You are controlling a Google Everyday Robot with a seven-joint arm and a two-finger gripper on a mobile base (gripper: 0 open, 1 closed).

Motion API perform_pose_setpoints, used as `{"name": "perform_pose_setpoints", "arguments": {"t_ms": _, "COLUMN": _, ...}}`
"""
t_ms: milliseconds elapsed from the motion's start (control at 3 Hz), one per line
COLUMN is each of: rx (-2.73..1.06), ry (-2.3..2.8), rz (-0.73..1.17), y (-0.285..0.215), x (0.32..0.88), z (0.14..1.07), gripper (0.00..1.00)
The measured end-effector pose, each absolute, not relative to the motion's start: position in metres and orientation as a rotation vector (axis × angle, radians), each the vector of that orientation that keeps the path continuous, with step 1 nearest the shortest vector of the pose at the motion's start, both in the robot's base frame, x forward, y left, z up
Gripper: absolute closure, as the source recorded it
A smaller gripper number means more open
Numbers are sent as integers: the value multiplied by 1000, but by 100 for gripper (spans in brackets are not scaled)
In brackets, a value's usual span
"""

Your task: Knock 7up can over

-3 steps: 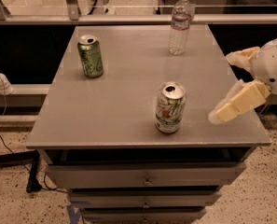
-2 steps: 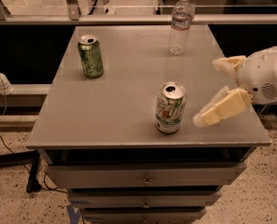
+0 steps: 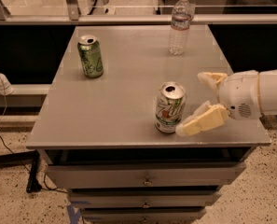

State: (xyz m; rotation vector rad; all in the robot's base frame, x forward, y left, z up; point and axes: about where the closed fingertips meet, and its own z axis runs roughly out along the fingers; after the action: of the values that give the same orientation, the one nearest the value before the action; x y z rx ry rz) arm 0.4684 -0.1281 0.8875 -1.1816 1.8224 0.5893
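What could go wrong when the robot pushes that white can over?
The 7up can stands upright near the front edge of the table, so once tipped it might roll off. The open gripper sits just right of it in the picture, its nearer finger low by the can's base; a push there might slide the can instead of toppling it.

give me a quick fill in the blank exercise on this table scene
1. The 7up can stands ___ near the table's front edge.
2. The gripper, fingers open, reaches in beside that can from the picture's ___ side.
3. Counting the green can, the table holds ___ cans.
4. The water bottle's cap is ___.
Missing words: upright; right; two; white.
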Motion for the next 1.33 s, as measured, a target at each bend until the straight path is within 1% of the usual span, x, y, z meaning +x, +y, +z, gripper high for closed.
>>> {"name": "perform_pose_setpoints", "arguments": {"t_ms": 667, "rx": -1084, "ry": 1746, "rz": 674, "y": -95, "x": 488, "z": 880, "gripper": 0}}
{"name": "perform_pose_setpoints", "arguments": {"t_ms": 1000, "rx": -1040, "ry": 1690, "rz": 718, "y": -65, "x": 509, "z": 890, "gripper": 0}}
{"name": "perform_pose_setpoints", "arguments": {"t_ms": 1333, "rx": -994, "ry": 1584, "rz": 759, "y": -22, "x": 540, "z": 928, "gripper": 0}}
